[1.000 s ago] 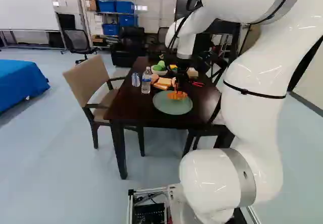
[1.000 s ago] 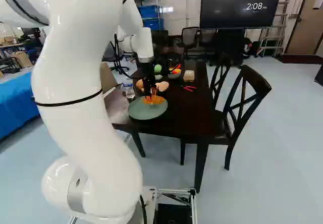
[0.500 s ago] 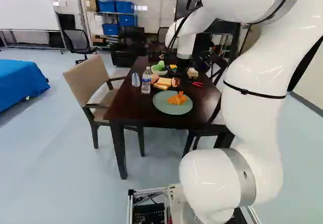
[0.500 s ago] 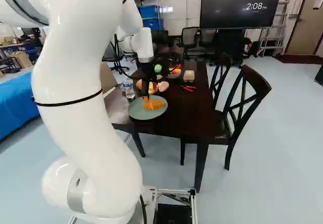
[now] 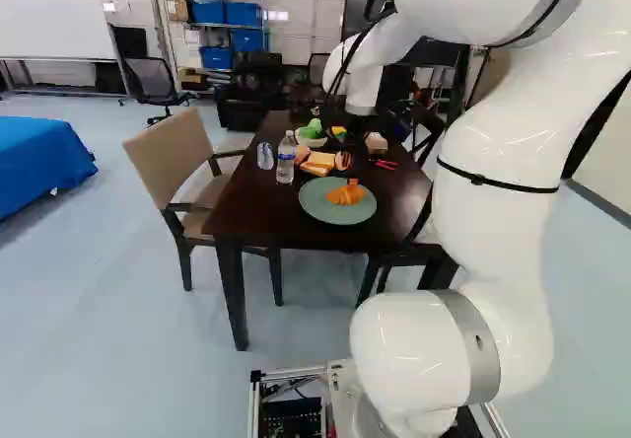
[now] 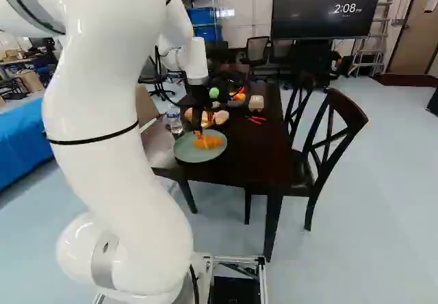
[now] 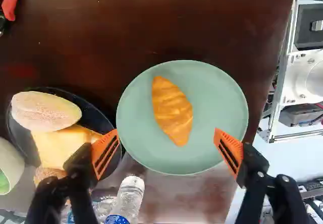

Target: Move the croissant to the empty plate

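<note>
So, going left to right in the left base view, there's a beige chair (image 5: 173, 157) pulled up at the dark surface (image 5: 261, 206), then a water bottle (image 5: 285, 162) near a dark plate (image 7: 94, 114) loaded with food, which kinda crowds the green plate (image 7: 217, 95). Croissant's (image 7: 171, 110) lying on that green one, with the pincer (image 6: 204, 125) spread wide above, one finger overlapping the dark plate in the wrist view. Red tool (image 5: 385, 165) sits farther right.
</note>
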`<state>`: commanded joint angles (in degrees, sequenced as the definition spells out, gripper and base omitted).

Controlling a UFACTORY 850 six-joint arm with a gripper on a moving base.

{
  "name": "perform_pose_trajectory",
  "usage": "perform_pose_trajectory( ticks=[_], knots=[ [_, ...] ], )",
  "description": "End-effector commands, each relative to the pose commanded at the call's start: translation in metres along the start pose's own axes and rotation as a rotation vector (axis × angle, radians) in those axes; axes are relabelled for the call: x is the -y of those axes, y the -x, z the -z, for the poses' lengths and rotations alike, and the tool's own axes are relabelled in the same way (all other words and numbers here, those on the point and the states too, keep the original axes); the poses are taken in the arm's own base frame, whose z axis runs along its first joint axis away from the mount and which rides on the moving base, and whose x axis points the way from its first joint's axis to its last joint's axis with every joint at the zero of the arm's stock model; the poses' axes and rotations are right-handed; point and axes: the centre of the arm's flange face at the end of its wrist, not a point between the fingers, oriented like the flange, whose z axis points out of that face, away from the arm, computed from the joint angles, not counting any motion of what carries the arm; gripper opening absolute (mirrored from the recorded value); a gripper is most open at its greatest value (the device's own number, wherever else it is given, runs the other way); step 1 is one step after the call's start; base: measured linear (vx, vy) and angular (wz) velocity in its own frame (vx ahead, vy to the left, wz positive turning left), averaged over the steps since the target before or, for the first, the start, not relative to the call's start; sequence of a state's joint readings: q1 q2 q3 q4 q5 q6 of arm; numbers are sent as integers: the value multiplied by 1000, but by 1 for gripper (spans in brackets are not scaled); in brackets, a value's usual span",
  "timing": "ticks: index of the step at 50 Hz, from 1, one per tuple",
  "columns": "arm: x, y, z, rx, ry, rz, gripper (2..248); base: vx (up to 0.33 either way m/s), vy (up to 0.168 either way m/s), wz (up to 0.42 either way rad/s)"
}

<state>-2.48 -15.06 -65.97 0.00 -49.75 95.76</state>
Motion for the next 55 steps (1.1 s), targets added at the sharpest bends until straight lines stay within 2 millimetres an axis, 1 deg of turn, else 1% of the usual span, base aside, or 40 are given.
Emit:
perform_pose_trajectory(
  ticks=[55],
  knots=[
    [-33,-3,81,15,-153,0,247,0,0,0]
  ],
)
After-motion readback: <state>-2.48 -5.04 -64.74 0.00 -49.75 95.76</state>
